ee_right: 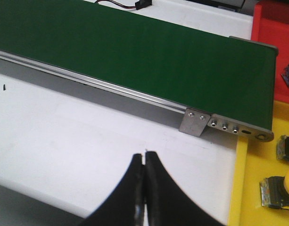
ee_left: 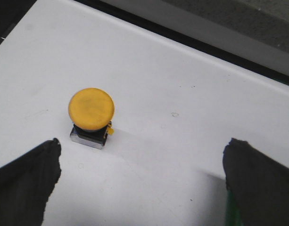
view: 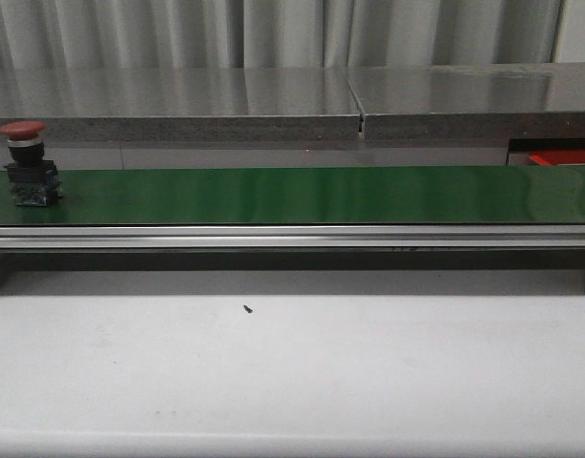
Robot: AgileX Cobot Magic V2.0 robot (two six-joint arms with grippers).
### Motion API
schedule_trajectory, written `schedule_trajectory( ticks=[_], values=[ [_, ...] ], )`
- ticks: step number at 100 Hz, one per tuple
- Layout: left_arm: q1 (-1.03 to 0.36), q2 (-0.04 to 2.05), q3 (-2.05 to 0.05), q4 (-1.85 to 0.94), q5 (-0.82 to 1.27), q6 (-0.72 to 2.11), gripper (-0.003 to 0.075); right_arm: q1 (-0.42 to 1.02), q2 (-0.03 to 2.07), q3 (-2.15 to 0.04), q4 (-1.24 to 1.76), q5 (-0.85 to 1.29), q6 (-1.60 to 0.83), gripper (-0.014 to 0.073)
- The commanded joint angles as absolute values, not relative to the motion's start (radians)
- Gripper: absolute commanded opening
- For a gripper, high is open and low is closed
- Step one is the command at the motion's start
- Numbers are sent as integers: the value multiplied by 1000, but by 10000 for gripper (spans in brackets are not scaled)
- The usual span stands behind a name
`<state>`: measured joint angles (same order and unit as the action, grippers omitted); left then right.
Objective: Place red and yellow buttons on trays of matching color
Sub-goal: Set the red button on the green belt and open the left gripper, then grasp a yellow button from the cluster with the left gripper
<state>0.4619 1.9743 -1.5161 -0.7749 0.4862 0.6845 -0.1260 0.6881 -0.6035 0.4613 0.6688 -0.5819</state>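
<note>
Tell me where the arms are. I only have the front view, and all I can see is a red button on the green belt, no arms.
Observer: The left tool is open, and a yellow button stands on the white table below it, not touching it.
Operator: And the right one?
Observer: The right tool is shut and empty, over the table near the end of the belt.
Operator: Any trays?
Observer: A yellow tray lies beside that belt end, with a red tray beyond it.
</note>
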Motion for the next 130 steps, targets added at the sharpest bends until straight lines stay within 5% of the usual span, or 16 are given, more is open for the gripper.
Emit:
schedule_trajectory(
  ticks=[1, 85, 96, 114, 130],
  values=[
    [464, 1970, -1604, -771, 463, 683, 663, -124, 685, -630, 481, 620, -588, -66],
    [464, 2255, -1869, -687, 463, 548, 640, -124, 685, -630, 481, 620, -588, -66],
    [464, 2255, -1869, -687, 457, 548, 489, -124, 685, -630, 481, 620, -588, -66],
    [464, 2245, -1869, -687, 472, 548, -14, -124, 685, -630, 481, 620, -588, -66],
    [462, 2185, -1869, -687, 510, 558, -19, -124, 685, -630, 481, 620, -588, -66]
  ],
)
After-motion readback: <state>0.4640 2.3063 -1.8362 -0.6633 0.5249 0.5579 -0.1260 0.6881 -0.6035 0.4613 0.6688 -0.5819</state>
